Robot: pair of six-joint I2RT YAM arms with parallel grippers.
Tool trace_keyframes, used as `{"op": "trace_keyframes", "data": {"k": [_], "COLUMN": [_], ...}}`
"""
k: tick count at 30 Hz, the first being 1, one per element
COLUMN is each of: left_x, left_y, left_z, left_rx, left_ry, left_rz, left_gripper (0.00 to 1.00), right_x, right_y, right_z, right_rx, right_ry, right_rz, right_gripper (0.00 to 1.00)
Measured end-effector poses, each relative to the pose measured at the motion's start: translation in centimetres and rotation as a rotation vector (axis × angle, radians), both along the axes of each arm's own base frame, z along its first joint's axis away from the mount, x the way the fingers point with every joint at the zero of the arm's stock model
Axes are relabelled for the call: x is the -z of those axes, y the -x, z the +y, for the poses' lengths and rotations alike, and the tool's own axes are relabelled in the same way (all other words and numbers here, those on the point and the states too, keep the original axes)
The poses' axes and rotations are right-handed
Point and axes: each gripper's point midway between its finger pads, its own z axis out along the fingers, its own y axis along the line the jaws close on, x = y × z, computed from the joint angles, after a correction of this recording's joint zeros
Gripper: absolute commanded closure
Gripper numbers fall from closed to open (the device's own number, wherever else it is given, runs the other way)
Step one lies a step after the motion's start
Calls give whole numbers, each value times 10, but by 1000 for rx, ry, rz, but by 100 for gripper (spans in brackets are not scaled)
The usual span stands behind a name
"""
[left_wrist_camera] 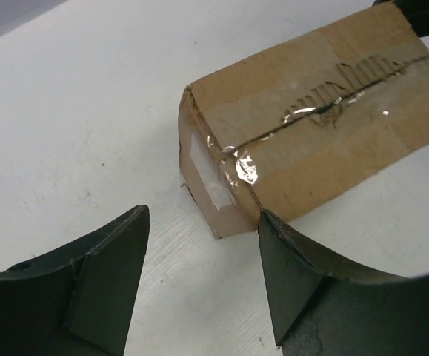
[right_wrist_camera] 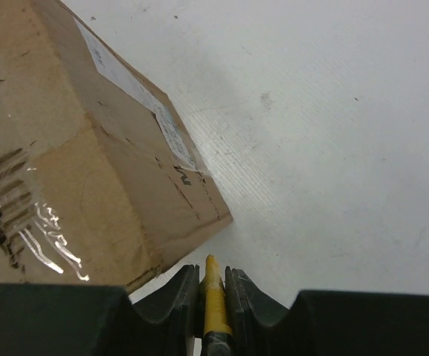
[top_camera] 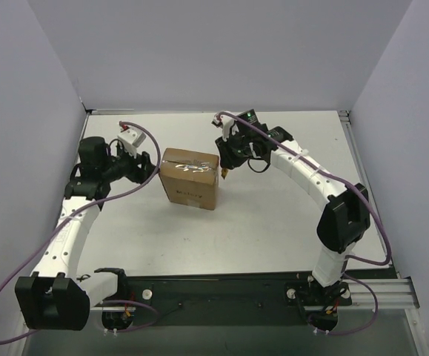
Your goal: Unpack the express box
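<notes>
Our left arm (top_camera: 70,222) bends low toward the express box (top_camera: 190,178), left jaws spread wide just beside its end. Our right arm (top_camera: 310,178) curls in opposite, right jaws pinching a slim yellow utility knife (right_wrist_camera: 213,297). The brown corrugated carton, tape glossy and torn, sits mid-counter (top_camera: 273,222), matte white between grey walls (top_camera: 199,52).

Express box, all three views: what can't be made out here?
- Contents of the express box: its flaps are shut in every view.
- Whether the taped seam is cut right through: ragged tape and glare in the left wrist view, too small from the top.
- Text on the label: too small and slanted in the right wrist view.
- The yellow tool: only a sliver shows between the fingers of the right gripper; no blade can be seen.
</notes>
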Motion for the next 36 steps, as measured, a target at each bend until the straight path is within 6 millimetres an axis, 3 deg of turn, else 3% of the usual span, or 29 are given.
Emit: {"op": "trace_keyframes", "data": {"k": [2,5,8,10,14,18,21,24,29,36], "left_x": [-10,-49,-93,-107,-95,-72,-58,-40,-23,-20], "left_y": [-1,-5,2,20,48,56,58,59,56,48], "left_z": [1,-10,-52,-89,-138,-165,-177,-181,-186,-178], "left_rx": [23,93,250,387,582,682,726,753,782,736], "left_ry": [-29,-71,-120,-146,-238,-341,-416,-503,-604,-681], "left_rz": [-41,-165,-329,-419,-528,-583,-635,-677,-692,-686], "left_gripper": [28,28,27,26,26,26,26,28,29,30], "right_x": [-3,-8,-18,-31,-72,-114,-122,-108,-75,-72], "right_y": [-7,-24,-40,-47,-55,-62,-65,-69,-62,-45], "right_z": [-8,-35,-72,-94,-128,-162,-182,-184,-161,-125], "right_rx": [32,131,252,336,507,691,828,909,939,858], "right_ry": [-9,-35,-80,-137,-348,-618,-833,-984,-1079,-1103], "right_rz": [2,19,38,52,104,150,229,337,503,512], "right_gripper": [100,100,100,100,100,100,100,100,100,100]}}
